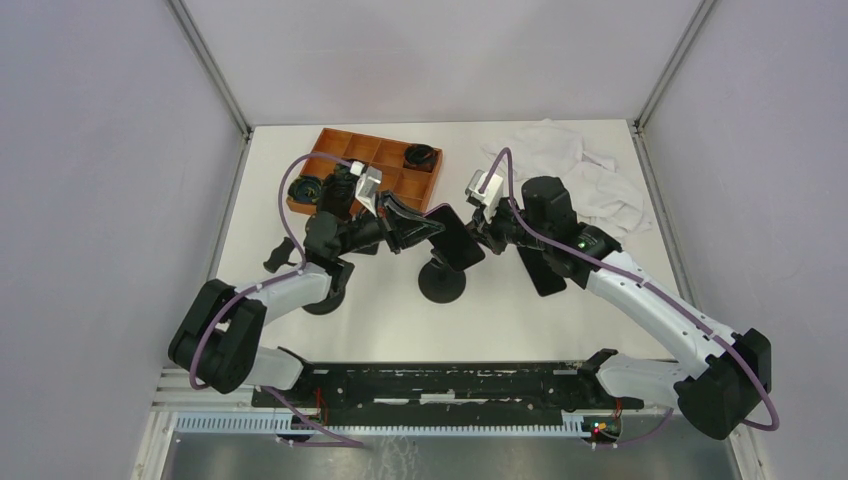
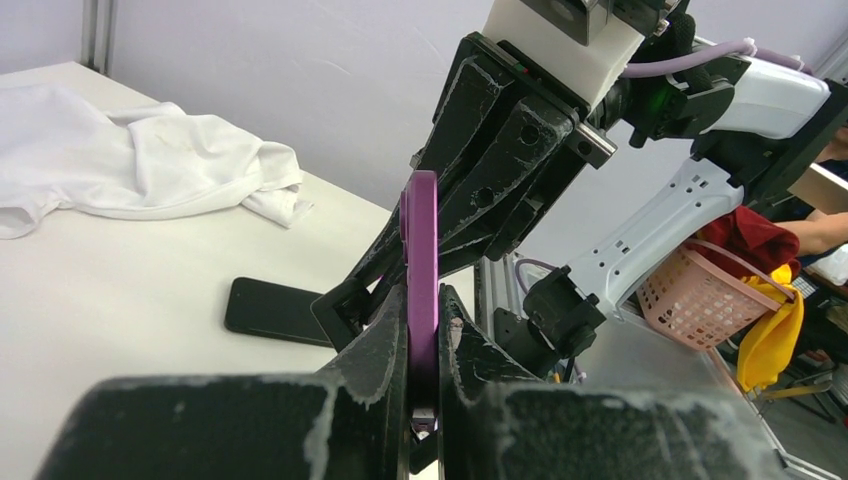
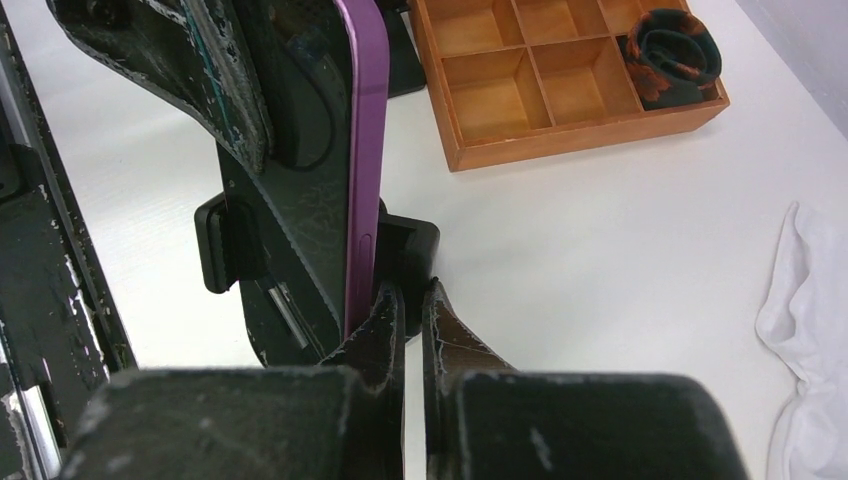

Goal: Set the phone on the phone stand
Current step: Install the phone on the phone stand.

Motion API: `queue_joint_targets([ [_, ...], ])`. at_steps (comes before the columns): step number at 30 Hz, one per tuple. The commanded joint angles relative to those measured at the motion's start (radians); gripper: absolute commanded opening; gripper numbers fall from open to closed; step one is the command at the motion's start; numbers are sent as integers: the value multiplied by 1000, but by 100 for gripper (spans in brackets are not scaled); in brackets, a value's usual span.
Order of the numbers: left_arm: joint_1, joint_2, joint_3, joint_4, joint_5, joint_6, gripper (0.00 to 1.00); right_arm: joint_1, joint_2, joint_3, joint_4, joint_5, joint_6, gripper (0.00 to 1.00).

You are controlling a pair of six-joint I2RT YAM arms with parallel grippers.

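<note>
My left gripper (image 1: pixel 420 228) is shut on the phone (image 1: pixel 456 238), a dark phone with a purple edge held upright and edge-on above the round base of the black phone stand (image 1: pixel 441 284). In the left wrist view the purple edge (image 2: pixel 421 240) stands pinched between my fingers (image 2: pixel 385 335). The right wrist view shows the phone (image 3: pixel 362 150) set against the stand's black cradle (image 3: pixel 408 245). My right gripper (image 3: pixel 412 292) is shut on the stand, its tips right at the cradle beside the phone's lower edge.
A second black phone (image 1: pixel 541 270) lies flat on the table under the right arm. An orange compartment tray (image 1: pixel 375 165) with a black ring (image 1: pixel 422 155) sits at the back. White cloth (image 1: pixel 585 175) is heaped at the back right.
</note>
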Motion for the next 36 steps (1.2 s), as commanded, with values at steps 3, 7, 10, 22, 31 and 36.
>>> queue_joint_targets([
  [3, 38, -16, -13, -101, -57, 119, 2, -12, -26, 63, 9, 139, -60, 0],
  [7, 37, -47, -12, -208, -84, 160, 2, -13, -27, 64, 11, 156, -65, 0],
  [10, 38, -65, -12, -270, -100, 175, 2, -13, -20, 63, 17, 173, -69, 0],
  [22, 36, -111, 27, -471, -152, 221, 2, 1, -3, 62, 29, 253, -107, 0],
  [31, 27, -131, 74, -619, -176, 261, 2, 11, 15, 70, 32, 288, -123, 0],
  [36, 22, -143, 83, -662, -191, 284, 2, 14, 18, 74, 30, 293, -124, 0],
])
